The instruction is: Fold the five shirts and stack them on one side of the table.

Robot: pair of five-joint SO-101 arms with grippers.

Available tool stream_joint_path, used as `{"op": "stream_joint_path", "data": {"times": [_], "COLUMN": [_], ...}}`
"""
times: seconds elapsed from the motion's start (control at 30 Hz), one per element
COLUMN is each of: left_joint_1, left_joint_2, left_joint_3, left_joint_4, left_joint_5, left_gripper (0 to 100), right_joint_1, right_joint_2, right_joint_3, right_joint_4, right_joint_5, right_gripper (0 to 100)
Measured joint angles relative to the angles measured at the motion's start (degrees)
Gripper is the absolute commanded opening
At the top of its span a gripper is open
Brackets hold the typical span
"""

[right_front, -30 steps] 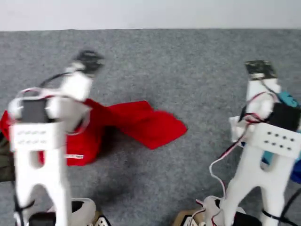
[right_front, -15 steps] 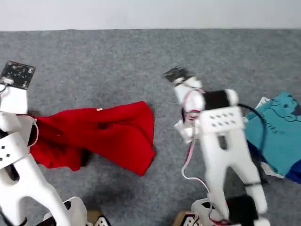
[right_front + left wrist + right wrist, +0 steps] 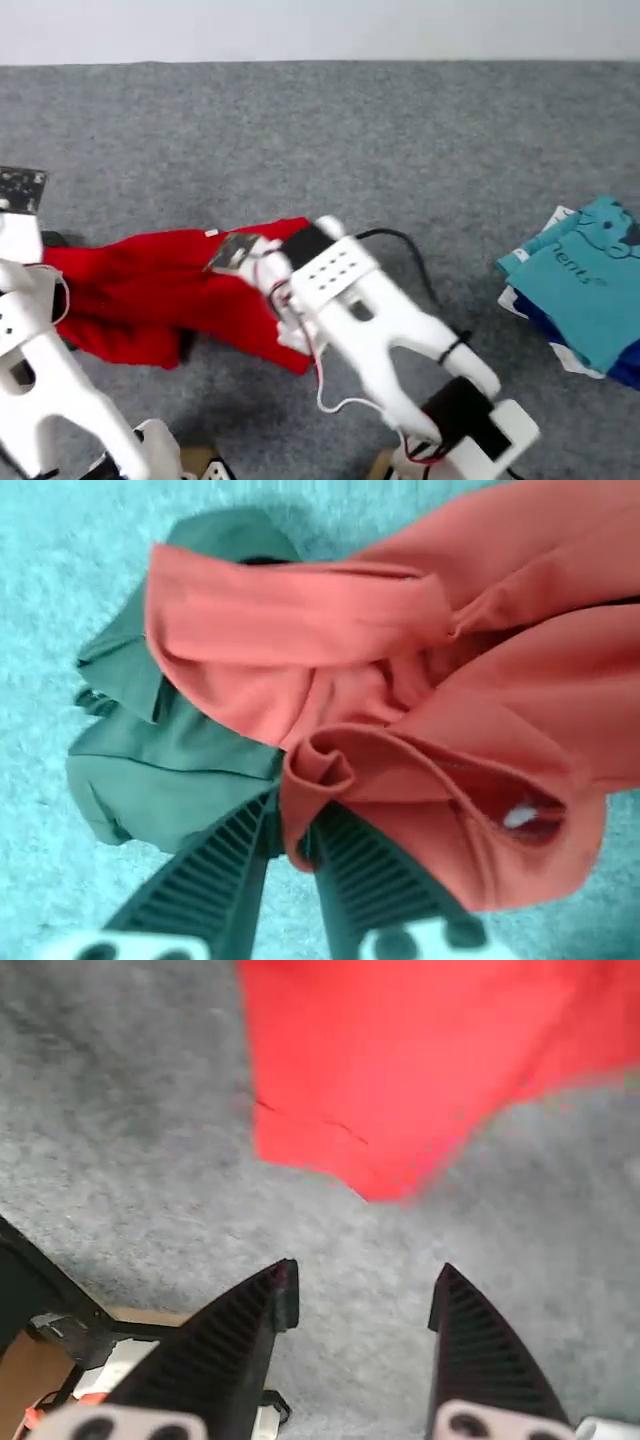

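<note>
One grey bench (image 3: 400, 130) fills the high view, its far edge at 12 o'clock meeting a pale wall (image 3: 320, 30). Two white arms stand on it. The left arm (image 3: 30, 330) rises at the 9 o'clock edge. The right arm (image 3: 370, 320) leans from its base near 5 o'clock across to the middle, its wrist over the red cloth.

Five shirts can be counted. One red shirt (image 3: 150, 280) lies spread and rumpled from 9 o'clock to the centre. One teal shirt (image 3: 585, 280) lies folded on one blue and one white shirt (image 3: 628, 368) at the 3 o'clock edge, the pile running past the frame there. One dark green shirt (image 3: 160, 760) lies crumpled, partly under the red shirt's bunched end, in the left wrist view.

A broad stretch of grey bench lies between the red shirt and the teal pile, and another from the shirts up to the far edge.

The left tool (image 3: 290, 825) is clamped on a rolled fold of the red shirt, just beside the green cloth. The right tool (image 3: 365, 1280) hangs with its fingers spread over grey bench, near the red shirt's pointed edge and gripping nothing.
</note>
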Motion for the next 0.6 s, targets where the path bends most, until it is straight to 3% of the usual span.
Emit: {"op": "stream_joint_path", "data": {"times": [0.27, 0.6], "left_joint_1": [-0.88, -1.14], "left_joint_2": [0.00, 0.00], "left_joint_3": [2.37, 2.37], "left_joint_4": [-1.14, -1.14], "left_joint_5": [-0.09, -0.18], "left_gripper": [0, 0], "right_joint_1": [-6.95, -7.47], "right_joint_2": [7.47, 14.42], "right_joint_3": [0.00, 0.00], "right_joint_4": [-3.08, -11.34], "right_joint_5": [0.00, -0.09], "right_gripper": [22.1, 22.2]}}
